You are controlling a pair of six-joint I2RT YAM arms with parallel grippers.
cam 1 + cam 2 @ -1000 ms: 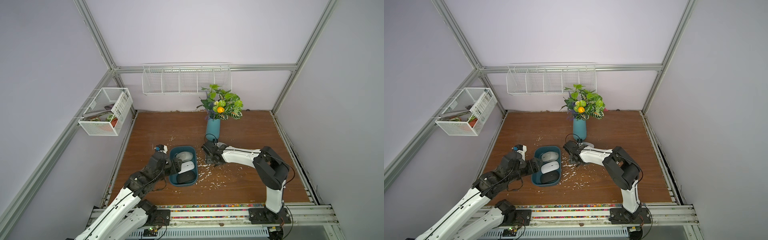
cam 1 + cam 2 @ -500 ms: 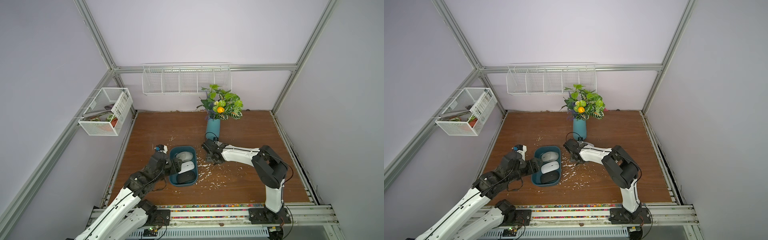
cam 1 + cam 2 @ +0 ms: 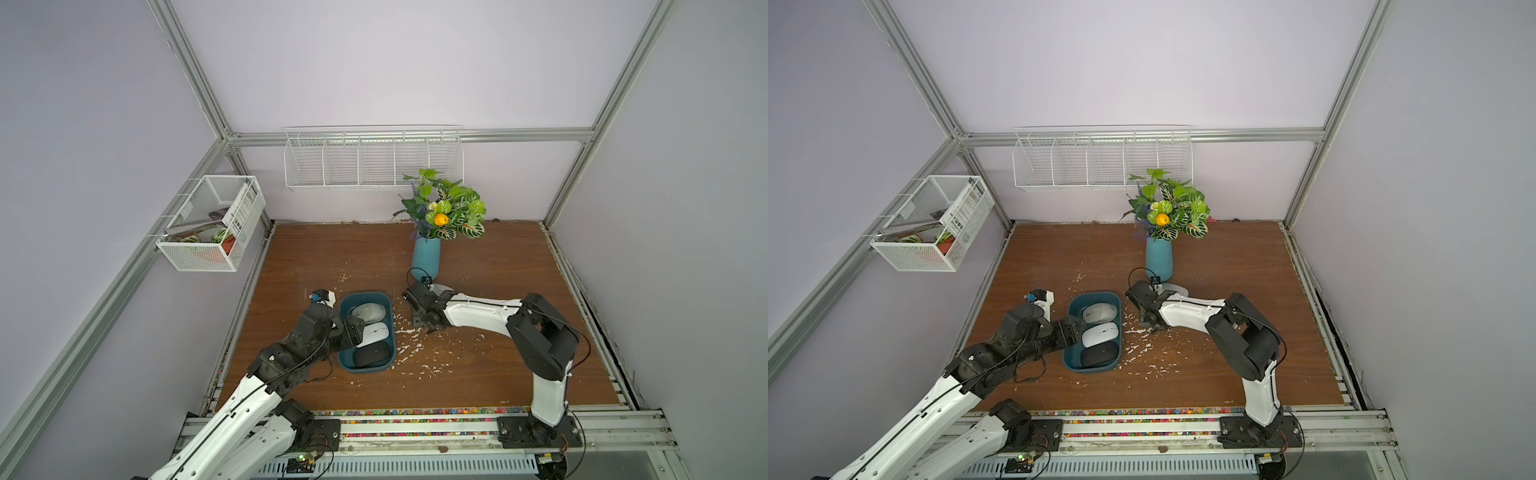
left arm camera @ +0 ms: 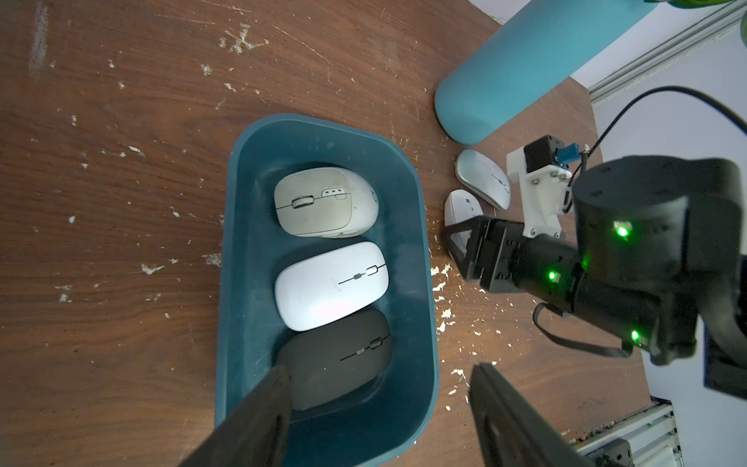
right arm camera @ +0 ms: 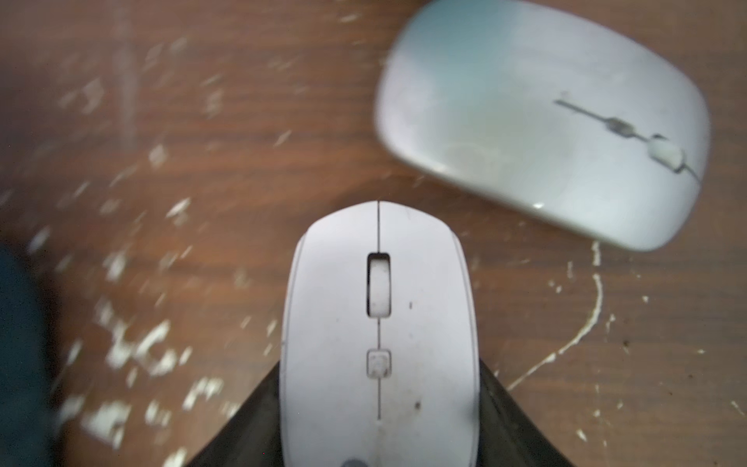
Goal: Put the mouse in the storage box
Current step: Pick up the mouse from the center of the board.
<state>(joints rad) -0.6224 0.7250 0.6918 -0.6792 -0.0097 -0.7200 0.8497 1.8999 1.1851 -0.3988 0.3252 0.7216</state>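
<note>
The storage box (image 3: 365, 294) (image 3: 1096, 294) (image 4: 232, 283) is a dark teal tray on the wooden table. It holds a beige mouse (image 4: 323, 202), a white mouse (image 4: 331, 285) and a black mouse (image 4: 335, 360). My right gripper (image 5: 380, 404) (image 3: 424, 322) is low over the table just right of the box, shut on another white mouse (image 5: 380, 323) (image 4: 461, 206) by its sides. A silver mouse (image 5: 541, 121) (image 4: 483, 178) lies loose beside it. My left gripper (image 4: 380, 370) (image 3: 353, 330) is open, its fingers well above the box.
A light-blue vase (image 3: 426, 257) with plants stands just behind the right gripper and the silver mouse. White flecks (image 3: 411, 345) litter the wood right of the box. White wire baskets hang on the back wall (image 3: 374, 162) and the left wall (image 3: 212, 224).
The right gripper's jaws have closed onto the white mouse and the arm has shifted slightly. The left arm and the box have stayed put.
</note>
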